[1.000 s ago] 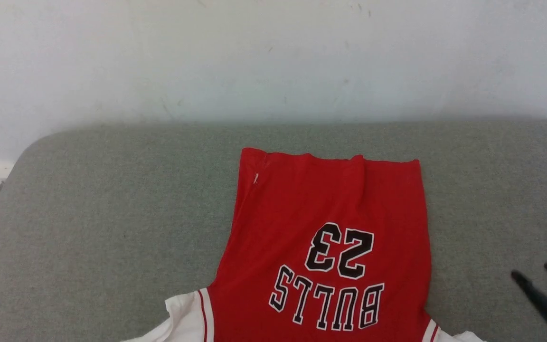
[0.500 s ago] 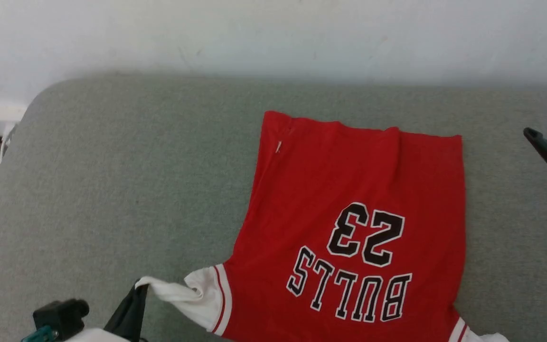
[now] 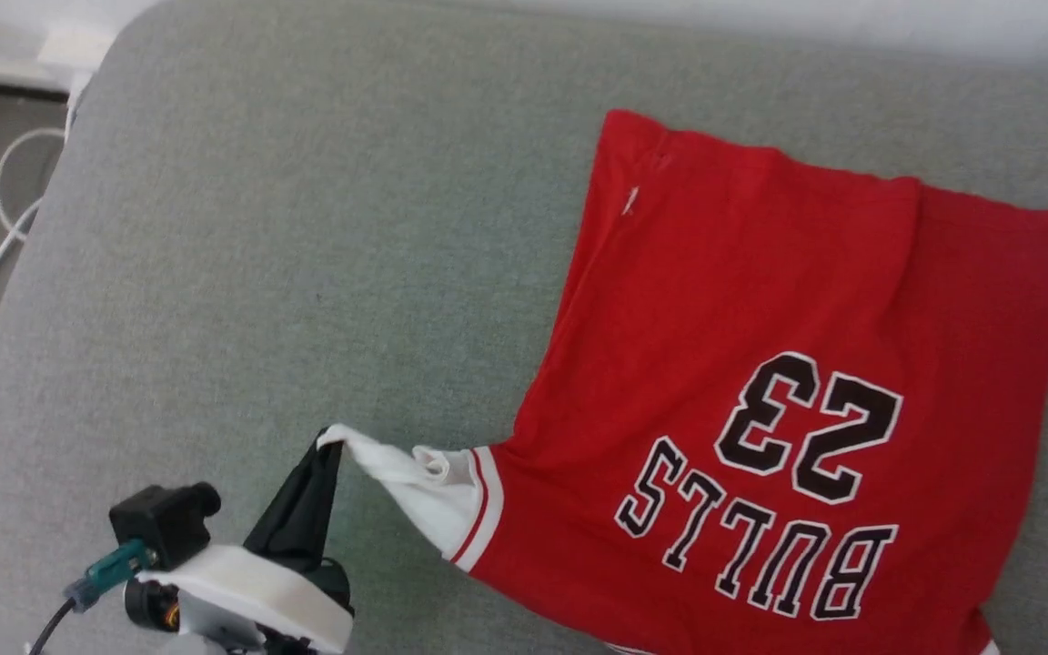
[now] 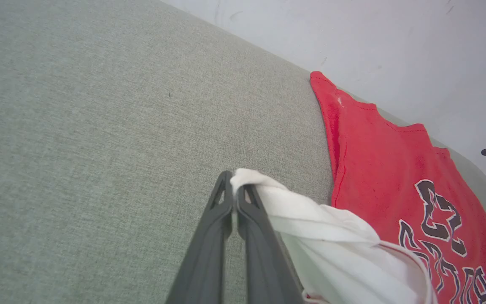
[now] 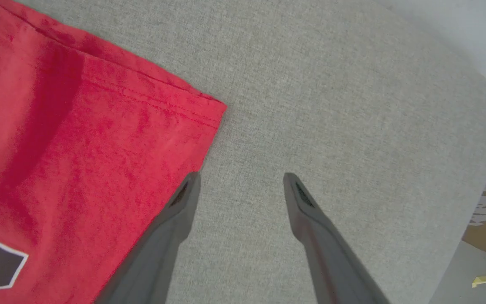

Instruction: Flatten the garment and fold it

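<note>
Pinches the white sleeve point(image 3: 428, 478) tip with the left gripper point(image 3: 328, 444), fingers fully together, and keeps it drawn into a taut point, head tilting down meanwhile. Means flattening is under way, folding not begun. Holds the right gripper point(image 5: 241, 181) spread wide, empty, just beside the hem corner point(image 5: 213, 107). Leaves the garment point(image 3: 788, 300) spread print-up on the grey cushion point(image 3: 306, 227). Reads "BULLS 23" point(image 3: 765, 496), upside down.
</note>
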Tool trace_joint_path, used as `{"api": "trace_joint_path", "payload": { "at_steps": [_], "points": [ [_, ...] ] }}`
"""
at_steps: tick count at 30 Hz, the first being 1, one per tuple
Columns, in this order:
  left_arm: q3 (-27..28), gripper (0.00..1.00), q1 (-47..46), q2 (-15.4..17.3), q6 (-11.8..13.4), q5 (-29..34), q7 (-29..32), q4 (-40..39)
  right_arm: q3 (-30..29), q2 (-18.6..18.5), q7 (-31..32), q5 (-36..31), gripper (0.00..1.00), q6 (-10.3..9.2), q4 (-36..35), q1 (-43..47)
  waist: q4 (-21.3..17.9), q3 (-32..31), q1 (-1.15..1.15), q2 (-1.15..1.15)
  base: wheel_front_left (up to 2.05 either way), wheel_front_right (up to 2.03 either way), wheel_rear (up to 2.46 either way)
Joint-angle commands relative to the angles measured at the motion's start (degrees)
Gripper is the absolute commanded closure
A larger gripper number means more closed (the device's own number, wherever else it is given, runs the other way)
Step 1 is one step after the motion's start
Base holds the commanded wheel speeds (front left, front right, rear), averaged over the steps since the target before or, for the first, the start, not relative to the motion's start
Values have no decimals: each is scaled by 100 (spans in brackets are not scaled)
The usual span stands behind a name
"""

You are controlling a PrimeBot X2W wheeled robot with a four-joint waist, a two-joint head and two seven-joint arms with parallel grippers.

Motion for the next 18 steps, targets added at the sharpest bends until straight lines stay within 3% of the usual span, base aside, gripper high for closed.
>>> {"api": "trace_joint_path", "payload": {
  "at_steps": [1,12,13,14,15,18],
  "points": [
    [35,100,-134,-79,-51,65,-32,33,-48,69,-9,-92,0,-5,135,-69,473,581,-2,0,0,0,0],
    [215,100,-359,-421,-317,348,-33,335,71,354,-198,-168,0,-5,751,512,531,832,-2,0,0,0,0],
    [228,100,-365,-428,-331,368,-33,349,106,343,-209,-148,37,-5,756,542,517,828,-2,0,0,0,0],
    [244,100,-364,-434,-340,381,-33,361,164,326,-201,-126,86,-5,747,564,498,825,-2,0,0,0,0],
    [265,100,-360,-438,-346,393,-33,370,225,304,-197,-96,100,-5,722,573,476,817,-2,0,0,0,0],
    [330,100,-311,-442,-342,420,-33,394,339,244,-313,-18,100,-5,643,518,380,752,-2,0,0,0,0]
  ]
}}
